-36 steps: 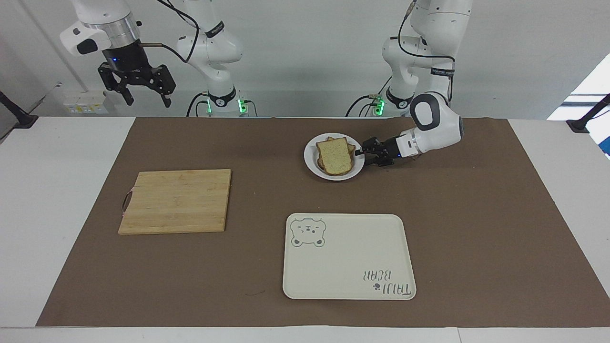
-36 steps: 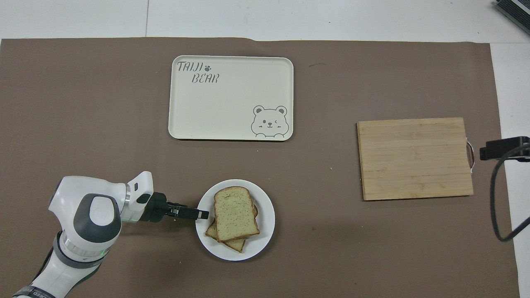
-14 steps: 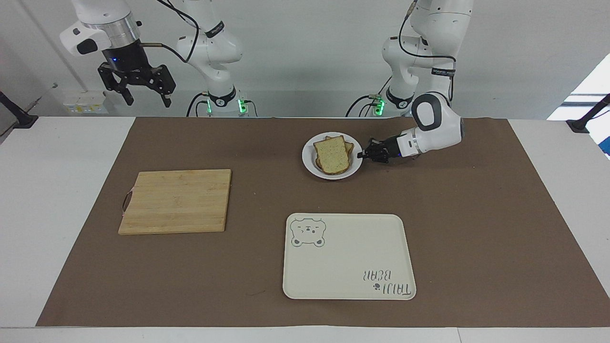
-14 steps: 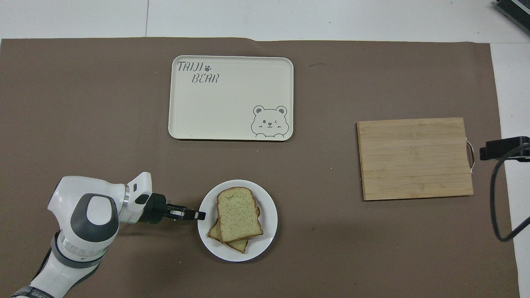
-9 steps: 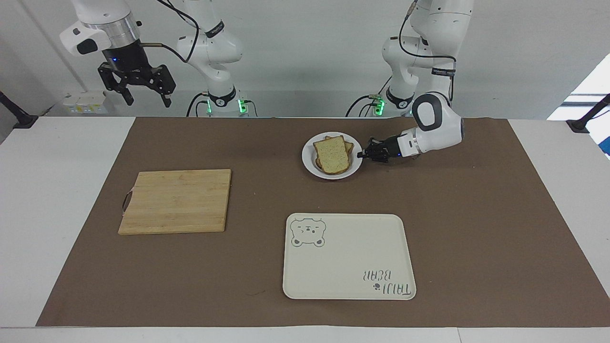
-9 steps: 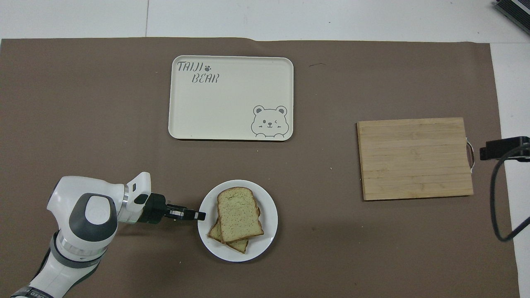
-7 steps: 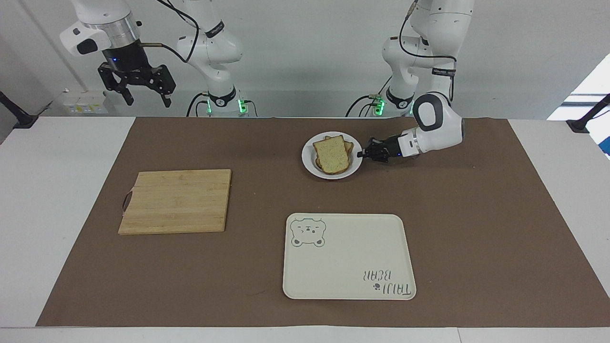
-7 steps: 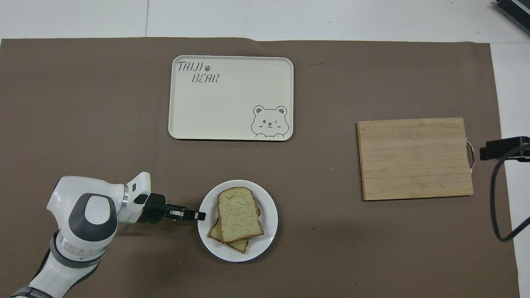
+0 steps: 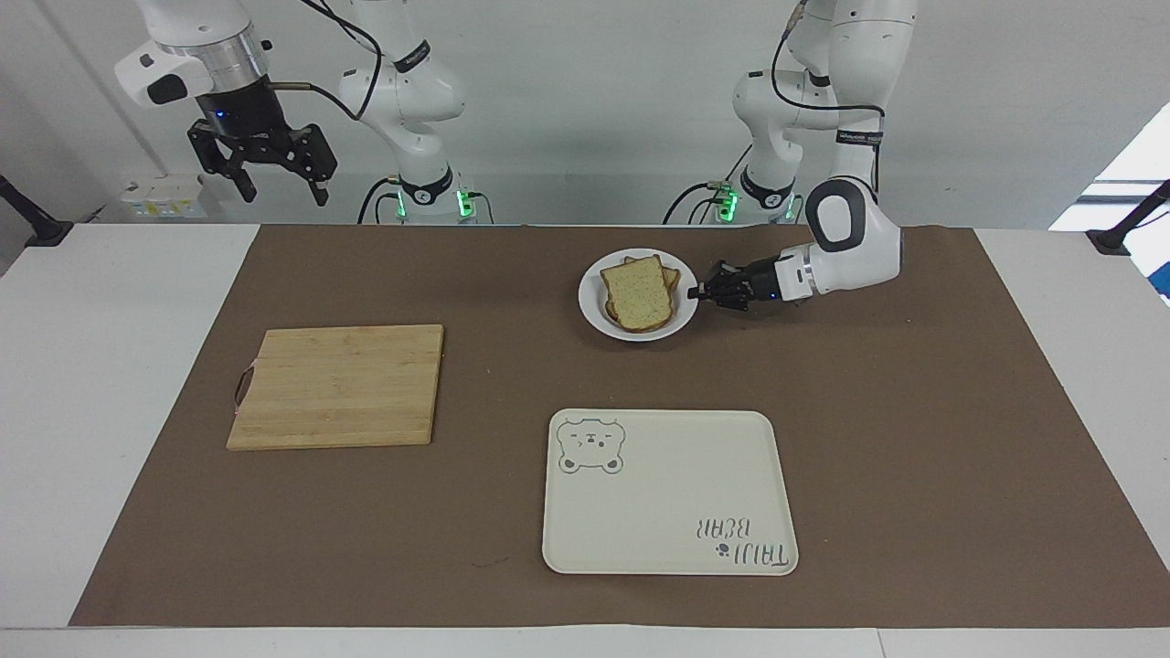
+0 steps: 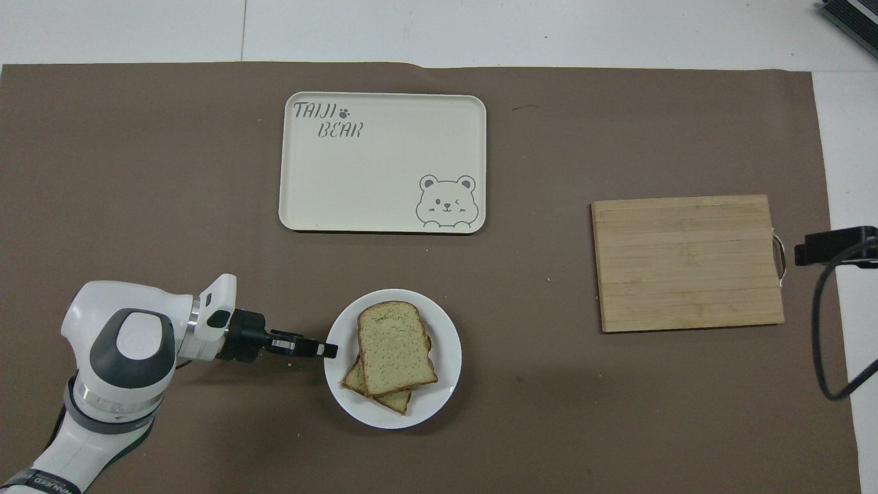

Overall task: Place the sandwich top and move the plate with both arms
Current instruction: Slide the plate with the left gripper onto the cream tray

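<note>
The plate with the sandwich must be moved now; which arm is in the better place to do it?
Left, probably. The left gripper is shut on the rim of the plate, with the sandwich top already on the stack. The right gripper waits open, raised over the right arm's end of the table.

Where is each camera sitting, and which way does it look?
Facing view: high across the table, looking at both robots; both arms show, the left hand shut on the plate, the right hand waiting up, open.
Overhead view: above the robots' end, looking down; only the left arm and left hand show.
Both share the plate, sandwich top, tray and cutting board.
</note>
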Motion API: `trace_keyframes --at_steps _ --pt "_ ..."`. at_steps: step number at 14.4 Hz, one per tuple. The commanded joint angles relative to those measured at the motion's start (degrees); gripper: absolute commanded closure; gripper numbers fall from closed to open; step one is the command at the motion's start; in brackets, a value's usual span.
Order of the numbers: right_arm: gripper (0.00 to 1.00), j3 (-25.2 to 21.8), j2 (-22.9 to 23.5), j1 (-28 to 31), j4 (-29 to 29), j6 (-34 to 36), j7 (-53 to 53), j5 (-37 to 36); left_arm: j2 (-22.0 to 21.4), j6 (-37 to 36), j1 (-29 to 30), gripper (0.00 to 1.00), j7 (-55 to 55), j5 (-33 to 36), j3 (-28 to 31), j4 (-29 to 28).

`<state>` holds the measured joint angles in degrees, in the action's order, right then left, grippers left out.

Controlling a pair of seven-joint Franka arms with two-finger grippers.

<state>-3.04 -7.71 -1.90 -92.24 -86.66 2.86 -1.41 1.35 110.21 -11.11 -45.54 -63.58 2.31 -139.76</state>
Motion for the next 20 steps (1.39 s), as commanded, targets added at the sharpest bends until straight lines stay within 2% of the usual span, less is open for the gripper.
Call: trace_keyframes --at_steps 1,5,9,15,20 --pt "0.0 0.14 -0.12 0.58 0.22 0.61 -1.54 0.44 2.16 -5.34 2.75 1.0 0.18 -1.19 -0.2 5.01" --pt "0.0 0.14 -0.12 0.58 0.22 0.61 -1.54 0.44 5.58 -9.39 4.07 1.0 5.1 -1.1 -0.11 13.09" --pt "0.0 0.14 -0.12 0.58 0.22 0.61 -1.54 0.44 11.64 -14.75 6.18 1.0 11.07 0.04 -0.11 25.21" --pt "0.0 0.14 -0.12 0.58 0.22 0.61 -1.54 0.44 18.85 -14.85 7.24 1.0 16.35 1.27 -0.29 37.88" --pt "0.0 0.14 -0.12 0.58 0.22 0.61 -1.54 0.44 27.64 -17.65 7.94 1.0 19.43 0.48 -0.55 49.13"
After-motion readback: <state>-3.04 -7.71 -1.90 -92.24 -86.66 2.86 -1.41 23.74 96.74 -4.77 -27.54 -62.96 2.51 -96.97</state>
